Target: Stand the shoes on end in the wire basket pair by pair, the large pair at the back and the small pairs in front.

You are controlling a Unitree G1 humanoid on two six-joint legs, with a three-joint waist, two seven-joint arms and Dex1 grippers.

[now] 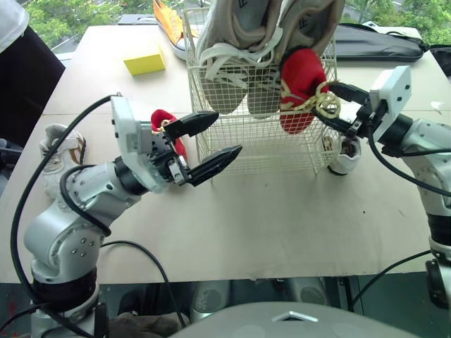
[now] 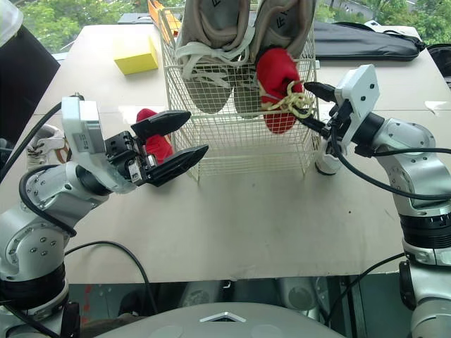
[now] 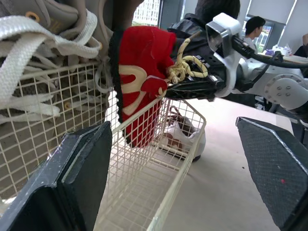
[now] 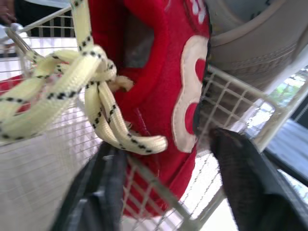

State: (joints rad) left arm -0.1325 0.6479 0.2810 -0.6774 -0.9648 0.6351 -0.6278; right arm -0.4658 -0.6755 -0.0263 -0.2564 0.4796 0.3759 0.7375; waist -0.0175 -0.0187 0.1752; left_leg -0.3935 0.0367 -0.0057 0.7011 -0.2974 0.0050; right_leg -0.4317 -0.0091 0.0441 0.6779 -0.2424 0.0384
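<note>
Two large beige lace-up sneakers [image 1: 239, 49] stand on end at the back of the one white wire basket [image 1: 261, 151] on the tan worktop [image 1: 268, 218]. The right pincer [image 1: 337, 107] is open beside one small red shoe with cream laces [image 1: 301, 88] upright at the basket's front right corner. The left pincer [image 1: 228, 134] is spread and holds nothing, just beside the basket, with the second red shoe [image 1: 162, 118] lying behind it. Two small white shoes lie outside the basket, one [image 1: 345, 160] touching its right side and one [image 1: 60, 144] at the worktop's left edge. One orange shoe [image 1: 169, 24] lies at the back.
</note>
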